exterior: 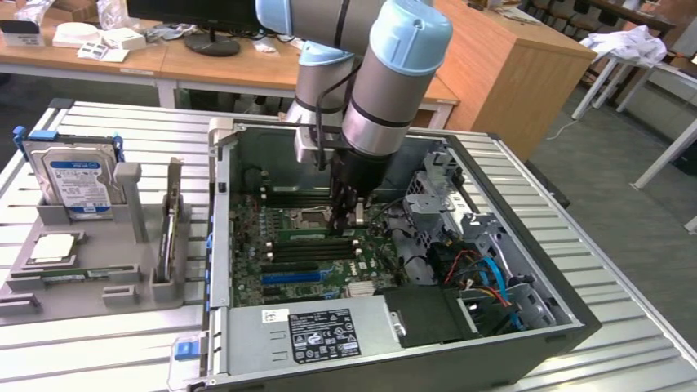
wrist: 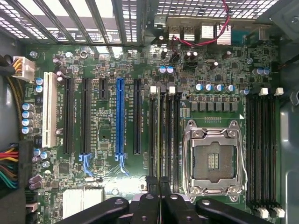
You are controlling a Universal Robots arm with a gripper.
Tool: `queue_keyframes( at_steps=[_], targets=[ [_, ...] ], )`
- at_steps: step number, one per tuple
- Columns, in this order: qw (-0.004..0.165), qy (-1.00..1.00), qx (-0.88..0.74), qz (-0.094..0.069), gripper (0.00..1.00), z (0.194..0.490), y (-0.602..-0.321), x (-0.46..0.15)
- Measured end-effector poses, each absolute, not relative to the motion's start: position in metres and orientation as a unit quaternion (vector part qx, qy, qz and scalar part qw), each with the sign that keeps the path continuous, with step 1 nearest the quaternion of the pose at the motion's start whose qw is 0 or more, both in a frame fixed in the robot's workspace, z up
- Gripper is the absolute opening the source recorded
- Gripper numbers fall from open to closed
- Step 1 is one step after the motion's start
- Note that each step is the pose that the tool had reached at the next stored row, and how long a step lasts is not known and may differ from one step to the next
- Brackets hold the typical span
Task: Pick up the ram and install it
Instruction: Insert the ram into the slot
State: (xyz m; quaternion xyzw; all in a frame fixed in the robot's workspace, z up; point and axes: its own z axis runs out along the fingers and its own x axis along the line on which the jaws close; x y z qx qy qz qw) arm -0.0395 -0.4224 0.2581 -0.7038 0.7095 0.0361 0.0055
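Here the fingers (wrist: 153, 189) sit pressed together over the memory slots (wrist: 163, 135) beside the processor socket (wrist: 212, 158); whether they pinch anything I cannot tell.

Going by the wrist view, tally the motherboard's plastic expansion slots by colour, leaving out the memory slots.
White long plastic expansion slot: 1
Blue long plastic expansion slot: 1
Black plastic expansion slots: 4
Total: 6

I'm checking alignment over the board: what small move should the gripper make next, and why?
Probably a slow, straight descent: the shut gripper hangs over the black memory slots beside the empty CPU socket, lined up with them. Whether it holds the ram I cannot tell.
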Motion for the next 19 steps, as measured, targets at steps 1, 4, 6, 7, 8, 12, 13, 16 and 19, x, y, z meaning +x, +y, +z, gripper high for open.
queue_keyframes(
  at_steps=[1, 4, 6, 7, 8, 12, 13, 16, 19],
  targets=[
    [0.006, 0.709, -0.704, 0.036, 0.12, 0.257, -0.422, -0.04],
    [0.005, 0.709, -0.704, 0.036, 0.12, 0.254, -0.422, -0.04],
    [0.005, 0.709, -0.704, 0.036, 0.12, 0.252, -0.422, -0.039],
    [0.006, 0.709, -0.704, 0.036, 0.12, 0.251, -0.422, -0.039],
    [0.005, 0.709, -0.704, 0.036, 0.12, 0.251, -0.422, -0.04],
    [0.006, 0.709, -0.704, 0.036, 0.12, 0.249, -0.422, -0.039],
    [0.006, 0.709, -0.704, 0.036, 0.12, 0.248, -0.422, -0.04],
    [0.005, 0.709, -0.704, 0.036, 0.12, 0.245, -0.422, -0.039],
    [0.005, 0.709, -0.704, 0.036, 0.12, 0.243, -0.422, -0.04]
  ],
)
